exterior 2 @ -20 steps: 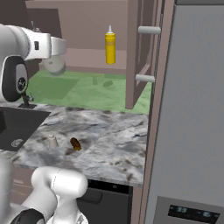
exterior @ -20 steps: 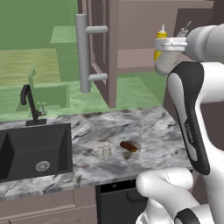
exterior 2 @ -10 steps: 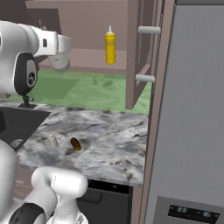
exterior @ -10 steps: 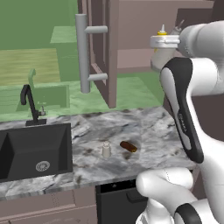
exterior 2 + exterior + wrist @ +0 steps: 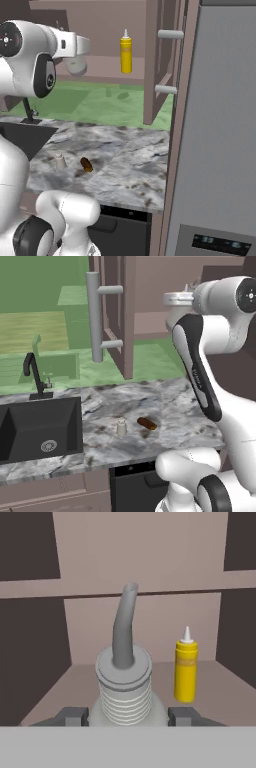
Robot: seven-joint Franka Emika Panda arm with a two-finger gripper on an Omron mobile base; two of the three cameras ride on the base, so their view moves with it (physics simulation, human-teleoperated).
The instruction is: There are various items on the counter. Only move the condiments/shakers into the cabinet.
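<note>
Progress: yellow squeeze bottle (image 5: 186, 671) shelved in cabinet (image 5: 100, 67), white bottle (image 5: 124, 679) gripped by gripper (image 5: 128, 716), shaker (image 5: 121, 427) left on counter (image 5: 170, 406).

No text, label, brand or number can be read on anything in view.

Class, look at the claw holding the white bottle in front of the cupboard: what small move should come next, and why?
Probably ease forward and down, then set the white bottle on the cabinet floor left of the yellow squeeze bottle. The claw grips it on both sides, facing the open cabinet, with bare floor beside the yellow one.
</note>
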